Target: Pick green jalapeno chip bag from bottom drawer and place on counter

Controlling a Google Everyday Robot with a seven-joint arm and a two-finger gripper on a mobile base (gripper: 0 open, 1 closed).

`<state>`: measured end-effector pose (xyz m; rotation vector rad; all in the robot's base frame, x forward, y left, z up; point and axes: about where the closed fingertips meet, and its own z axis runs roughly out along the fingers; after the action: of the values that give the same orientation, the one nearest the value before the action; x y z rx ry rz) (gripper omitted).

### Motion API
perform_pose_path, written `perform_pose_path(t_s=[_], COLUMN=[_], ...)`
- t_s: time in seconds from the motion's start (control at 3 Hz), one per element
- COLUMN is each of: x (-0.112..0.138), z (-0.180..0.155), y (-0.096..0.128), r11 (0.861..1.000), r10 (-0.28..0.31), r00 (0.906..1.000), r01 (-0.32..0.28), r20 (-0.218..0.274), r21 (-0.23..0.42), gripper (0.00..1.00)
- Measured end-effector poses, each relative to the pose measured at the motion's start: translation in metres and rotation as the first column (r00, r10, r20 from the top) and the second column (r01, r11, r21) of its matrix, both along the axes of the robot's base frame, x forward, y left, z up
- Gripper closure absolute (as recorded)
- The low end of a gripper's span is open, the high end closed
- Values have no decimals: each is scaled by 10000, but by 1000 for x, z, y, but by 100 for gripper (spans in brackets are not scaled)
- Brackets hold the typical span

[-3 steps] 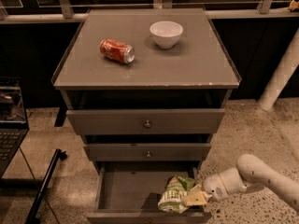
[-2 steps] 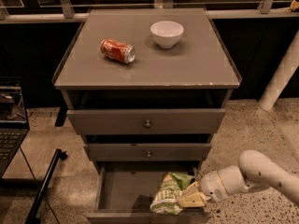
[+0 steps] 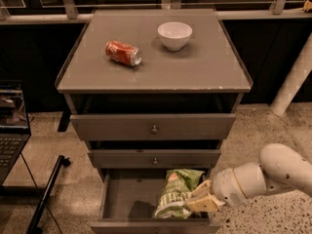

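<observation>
The green jalapeno chip bag (image 3: 174,193) is held tilted above the right half of the open bottom drawer (image 3: 122,199). My gripper (image 3: 199,200) reaches in from the right on a white arm and is shut on the bag's lower right side. The bag is lifted well off the drawer floor. The counter (image 3: 156,72) is the grey cabinet top above, and the gripper is well below it.
A red soda can (image 3: 123,52) lies on its side on the counter's left, and a white bowl (image 3: 174,34) stands at its back right. The two upper drawers (image 3: 153,127) are pulled partly out. A laptop (image 3: 10,130) sits at the left, a white post (image 3: 292,82) at the right.
The gripper has moved well up with the bag, which now stands more upright and further toward the drawer's middle.
</observation>
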<state>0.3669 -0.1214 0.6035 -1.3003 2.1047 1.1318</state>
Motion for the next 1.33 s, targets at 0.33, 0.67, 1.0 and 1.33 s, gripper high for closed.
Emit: perform_pose_path(t_s=[0.33, 0.67, 1.0, 1.33], x=[0, 6, 11, 21], z=[-1, 12, 51, 128], y=[0, -1, 0, 5], r11=[10000, 10000, 9998, 9951], r10=[1, -95, -110, 125], r00=[10000, 9991, 9911, 9600], r01=[-1, 96, 135, 153], r20=[-12, 405, 1328, 2797], r21=[6, -16, -178, -972], gripper=[100, 100, 100, 100])
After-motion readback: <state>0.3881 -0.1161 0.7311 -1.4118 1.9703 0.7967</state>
